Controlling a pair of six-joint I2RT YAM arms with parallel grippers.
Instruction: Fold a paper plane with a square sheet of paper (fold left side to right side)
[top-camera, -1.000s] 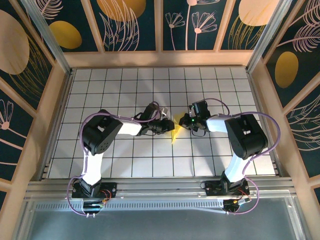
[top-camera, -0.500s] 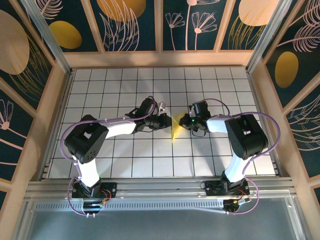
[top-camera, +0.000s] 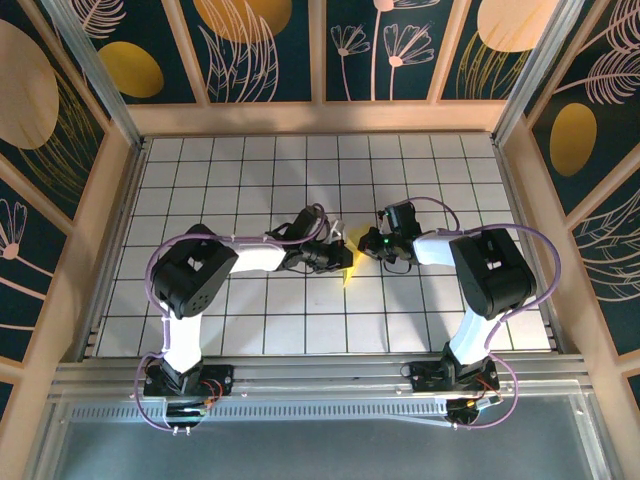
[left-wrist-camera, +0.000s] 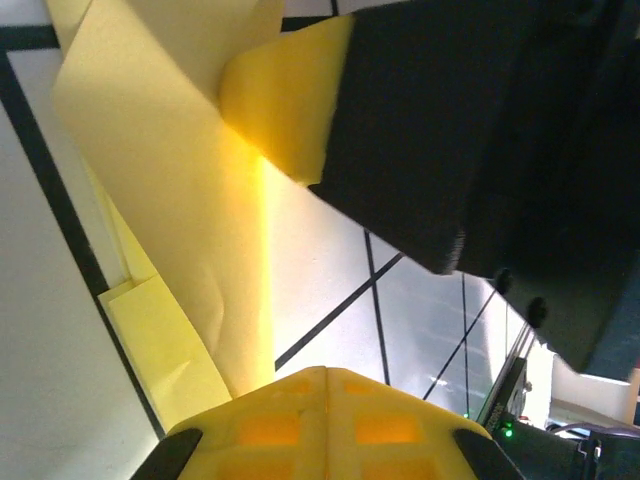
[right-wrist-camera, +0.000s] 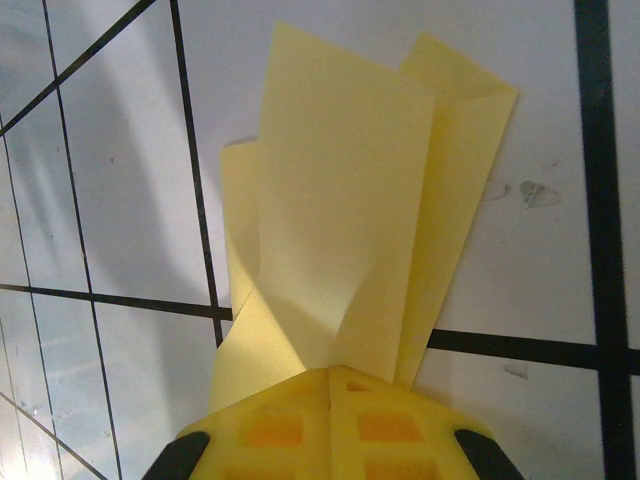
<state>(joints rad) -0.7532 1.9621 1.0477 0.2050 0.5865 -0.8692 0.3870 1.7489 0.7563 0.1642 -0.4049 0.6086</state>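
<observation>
From the near edge, where both arm bases are bolted, we look inward across the white grid-tiled table (top-camera: 250, 320). At mid-table the left gripper (top-camera: 342, 256) is shut and empty, and the right gripper (top-camera: 366, 244) is clenched on the pale yellow folded paper sheet (top-camera: 349, 270), which sits between them (its layers splay apart in the right wrist view). We judge that the fold needs even tension, with the edges lined up before the crease is pressed. Beyond, dark floral wall panels (top-camera: 270, 50) in wooden frames close the far side.
</observation>
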